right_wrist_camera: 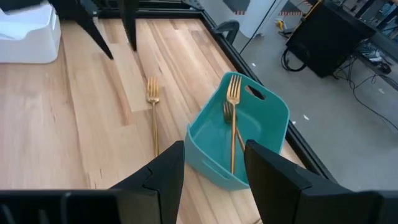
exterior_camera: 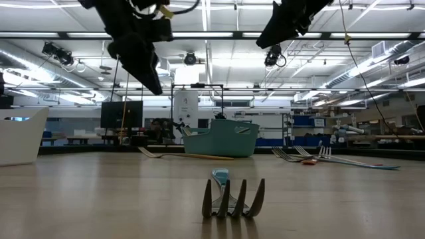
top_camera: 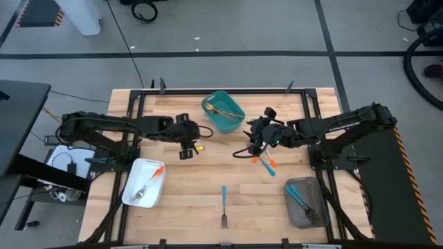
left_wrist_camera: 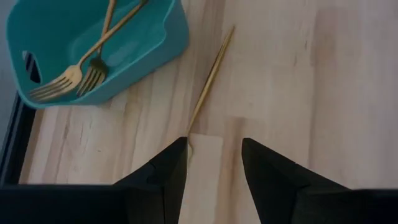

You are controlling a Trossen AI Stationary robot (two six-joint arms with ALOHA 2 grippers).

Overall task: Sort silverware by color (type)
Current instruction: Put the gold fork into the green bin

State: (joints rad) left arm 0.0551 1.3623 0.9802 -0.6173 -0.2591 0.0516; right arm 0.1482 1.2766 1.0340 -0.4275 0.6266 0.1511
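A teal bin (top_camera: 223,112) at the far middle of the table holds two gold forks (left_wrist_camera: 74,74). Another gold fork (left_wrist_camera: 211,78) lies flat on the table just in front of the bin (right_wrist_camera: 239,134). My left gripper (left_wrist_camera: 214,168) hangs open above this fork's tine end, well clear of the table in the low view (exterior_camera: 143,66). My right gripper (right_wrist_camera: 214,168) is open too, hovering right of the bin and pointing at it. Below it lie two orange-handled forks and a blue-handled one (top_camera: 266,164). A blue-handled fork (top_camera: 224,204) lies near the front edge.
A white tray (top_camera: 144,183) at the front left holds an orange-handled fork. A grey tray (top_camera: 304,202) at the front right holds blue-handled forks. A black frame (top_camera: 208,92) runs along the table's far edge. A blue-handled fork lies between the two trays.
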